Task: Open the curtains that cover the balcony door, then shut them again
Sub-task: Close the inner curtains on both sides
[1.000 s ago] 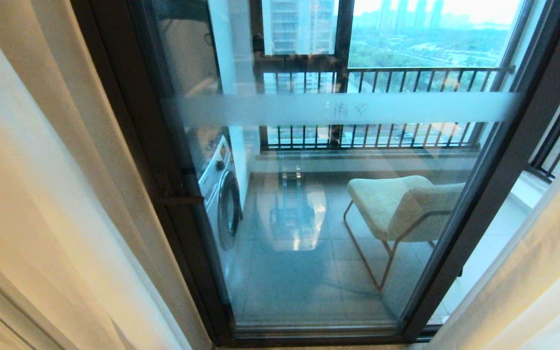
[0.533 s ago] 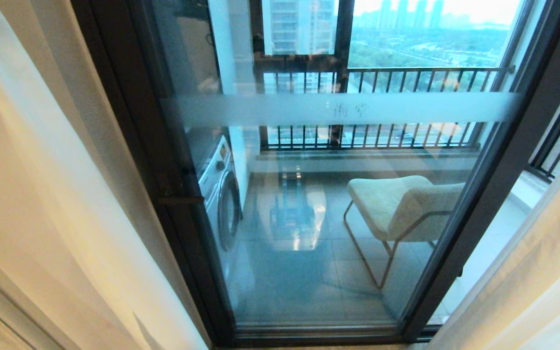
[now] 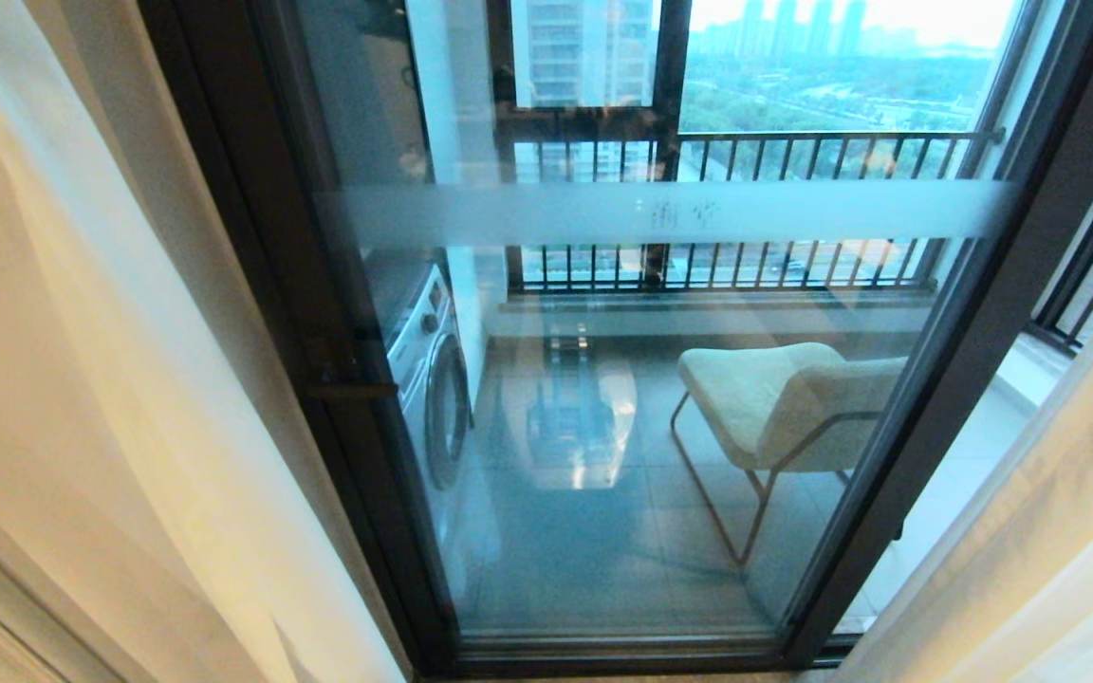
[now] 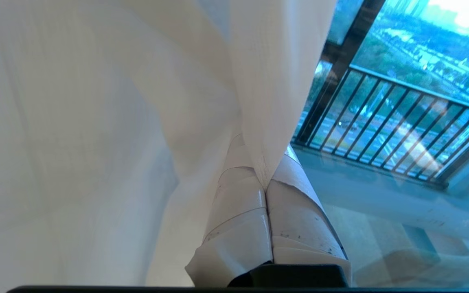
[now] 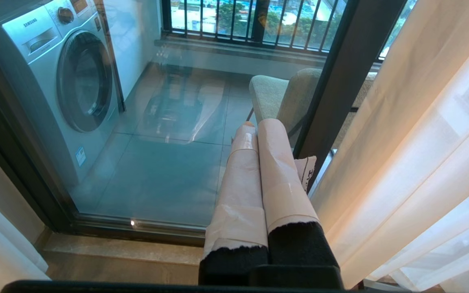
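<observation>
The balcony door (image 3: 252,237) stands uncovered in the middle of the head view, its glass crossed by a frosted band (image 3: 660,213). Curtains hang bunched at both sides: cream drape and white sheer on the left (image 3: 82,379) and on the right (image 3: 1059,531). Neither gripper shows in the head view. In the left wrist view my left gripper (image 4: 264,162) is shut on a fold of the white sheer curtain (image 4: 267,81), which drapes over its taped fingers (image 4: 238,203). My right gripper (image 5: 258,126) is shut and holds nothing, low in front of the door's right frame (image 5: 340,81), beside the right curtain (image 5: 421,142).
Behind the glass stand a washing machine (image 3: 433,379) on the left and a beige chair (image 3: 774,398) on the right, with a barred railing (image 3: 746,152) beyond. A stone sill (image 5: 116,256) runs along the foot of the door.
The left sheer has swung a little toward the door and its folds have shifted. The door, the right curtain and the camera have stayed put.
</observation>
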